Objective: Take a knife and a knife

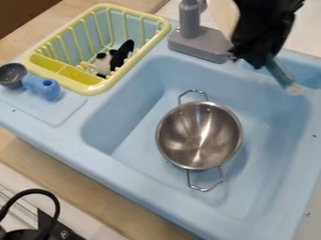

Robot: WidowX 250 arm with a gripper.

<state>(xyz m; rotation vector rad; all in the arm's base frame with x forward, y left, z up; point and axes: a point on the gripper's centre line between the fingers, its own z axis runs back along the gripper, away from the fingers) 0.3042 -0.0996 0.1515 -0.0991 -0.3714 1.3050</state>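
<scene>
Presently, reference all positions to my gripper [255, 60], in the camera view. Well to my left and slightly lower is the yellow rack [87, 88], with a black-and-white item [121, 55] inside it; I cannot confirm whether that item is a knife. Nearer on my left is the grey faucet [197, 44]. Below me and to the left, the steel pot [199, 136] sits in the blue sink [134, 180].

Critical alignment: the slender teal piece [280, 75], which I take to be the knife, begins directly at my lower right edge. Its long axis slants down and to the right, so its pale tip [293, 89] is its farthest point from me. The axis passes to the right of the pot and does not aim at it. I judge that I am closed on its upper end, with the lower part projecting free; the exact gap of my grip is hidden, and I cannot state it.

Recommended next move: carry the piece clear with this slant unchanged. Treat the tip as the leading hazard, since it reaches lower than my own body. A descent or a roll here may bring it against the sink wall and twist the piece in my grip.
</scene>
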